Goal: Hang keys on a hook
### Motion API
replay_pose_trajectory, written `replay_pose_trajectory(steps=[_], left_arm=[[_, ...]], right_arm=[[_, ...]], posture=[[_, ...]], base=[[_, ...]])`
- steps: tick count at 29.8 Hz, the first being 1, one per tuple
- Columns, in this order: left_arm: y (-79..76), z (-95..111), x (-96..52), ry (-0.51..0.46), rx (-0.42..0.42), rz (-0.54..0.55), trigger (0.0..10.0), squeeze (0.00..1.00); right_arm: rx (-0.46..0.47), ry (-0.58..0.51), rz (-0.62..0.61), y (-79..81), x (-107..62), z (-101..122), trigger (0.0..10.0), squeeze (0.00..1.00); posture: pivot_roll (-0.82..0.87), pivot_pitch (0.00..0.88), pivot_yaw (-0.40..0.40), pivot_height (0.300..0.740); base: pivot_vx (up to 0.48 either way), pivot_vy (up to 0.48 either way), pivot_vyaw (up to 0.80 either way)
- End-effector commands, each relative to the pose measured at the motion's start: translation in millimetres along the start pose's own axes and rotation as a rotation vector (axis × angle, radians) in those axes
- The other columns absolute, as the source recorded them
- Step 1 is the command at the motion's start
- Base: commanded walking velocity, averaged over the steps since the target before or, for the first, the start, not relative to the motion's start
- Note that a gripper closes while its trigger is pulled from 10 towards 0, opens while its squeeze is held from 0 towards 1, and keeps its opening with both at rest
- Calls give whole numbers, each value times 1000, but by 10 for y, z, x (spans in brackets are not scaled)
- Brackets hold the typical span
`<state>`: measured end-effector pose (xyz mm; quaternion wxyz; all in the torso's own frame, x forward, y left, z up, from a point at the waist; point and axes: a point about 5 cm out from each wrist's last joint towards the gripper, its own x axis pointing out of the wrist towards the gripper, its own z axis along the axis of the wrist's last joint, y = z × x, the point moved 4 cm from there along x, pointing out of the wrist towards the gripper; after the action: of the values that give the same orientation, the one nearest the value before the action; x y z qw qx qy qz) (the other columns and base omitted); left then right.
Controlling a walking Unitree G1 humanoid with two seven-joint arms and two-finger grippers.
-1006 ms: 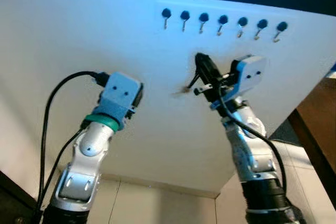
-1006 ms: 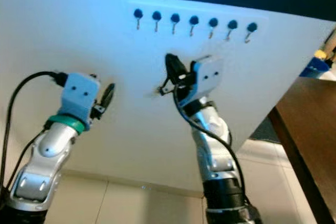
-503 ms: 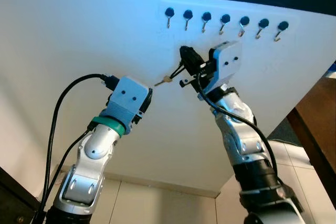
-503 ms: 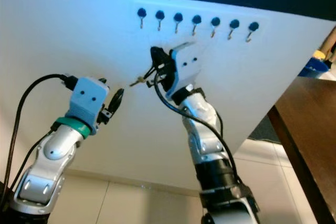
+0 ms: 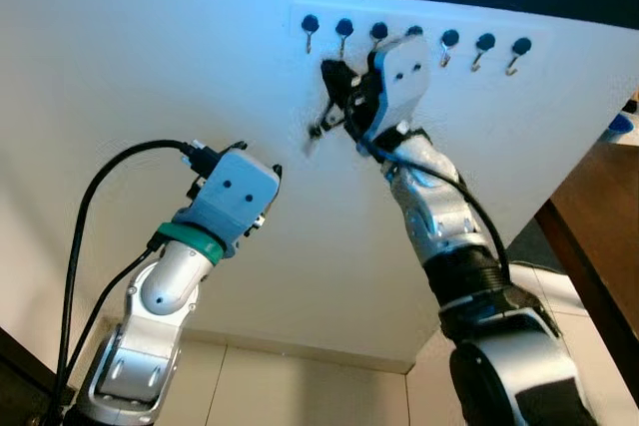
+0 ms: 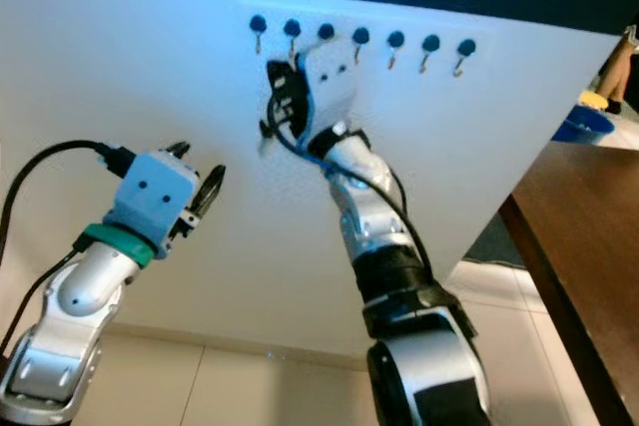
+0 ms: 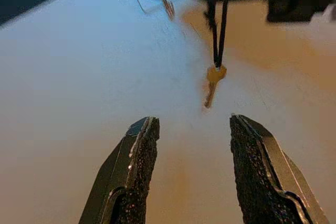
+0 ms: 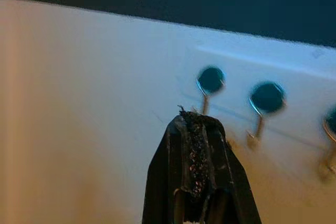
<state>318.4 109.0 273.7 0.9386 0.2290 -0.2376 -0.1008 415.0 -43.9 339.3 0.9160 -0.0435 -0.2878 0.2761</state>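
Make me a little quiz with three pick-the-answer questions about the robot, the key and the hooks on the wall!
1. Where is the right tool?
A. raised just below the hooks at the left end of the row
B. hanging down by the floor
C. resting on the brown table

2. How many hooks are in the row on the white wall?
A. three
B. seven
C. twelve

3. What is the left tool doing?
A. squeezing the key
B. open, holding nothing
C. gripping a hook

Answers: 1 A, the eye views show it lifted close under the leftmost hooks. 2 B, the right eye view shows seven dark knobs, each with a small hook. 3 B, the left wrist view shows its fingers spread apart with bare wall between them, while the key dangles on a dark cord from the right tool.
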Motion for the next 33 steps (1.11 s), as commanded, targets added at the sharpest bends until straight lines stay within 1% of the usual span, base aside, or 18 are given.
replay_pose_trajectory(steps=[1,4,9,10,11,13,15,21,24,28,31,33], left_arm=[[1,75,-14,-28,1,14,10000,0],[7,154,-28,-47,-12,27,10000,0],[10,164,-32,-48,-14,29,10000,0],[11,174,-36,-50,-14,30,10000,0],[22,193,-54,-49,-16,34,10000,0],[34,208,-86,-42,-17,35,10000,0],[34,204,-98,-36,-16,33,10000,0],[28,211,-136,-23,-19,27,10000,0],[13,217,-156,-16,-24,21,10000,0],[-2,221,-163,-12,-27,14,10000,0],[-19,230,-155,-8,-32,8,10000,0],[-22,233,-153,-7,-33,7,10000,0]], right_arm=[[9,-18,-2,-19,39,44,10000,0],[2,-31,2,-31,131,124,10000,0],[-1,-33,3,-36,153,140,10000,0],[-5,-32,0,-49,170,153,10000,0],[0,-32,-14,-82,199,177,10000,0],[10,-28,-35,-116,246,210,10000,0],[11,-27,-39,-118,267,217,10000,0],[23,-52,-30,-87,327,289,10000,0],[21,-73,-8,-43,367,349,10000,0],[19,-85,18,1,386,377,10000,0],[-72,-28,44,51,413,323,10000,0],[-81,-26,53,62,415,321,10000,0]], posture=[[158,98,10,740],[163,121,6,740],[164,124,5,740],[170,130,4,740],[189,161,10,740],[195,173,11,740],[198,179,13,740],[213,206,19,740],[216,216,26,740],[216,222,32,740],[210,221,34,740],[209,221,34,740]], base=[[0,0,0],[0,0,0],[0,0,0],[0,0,0],[0,0,0],[0,0,0],[0,0,0],[0,0,0],[0,0,0],[0,0,0],[0,0,0],[0,0,0]])
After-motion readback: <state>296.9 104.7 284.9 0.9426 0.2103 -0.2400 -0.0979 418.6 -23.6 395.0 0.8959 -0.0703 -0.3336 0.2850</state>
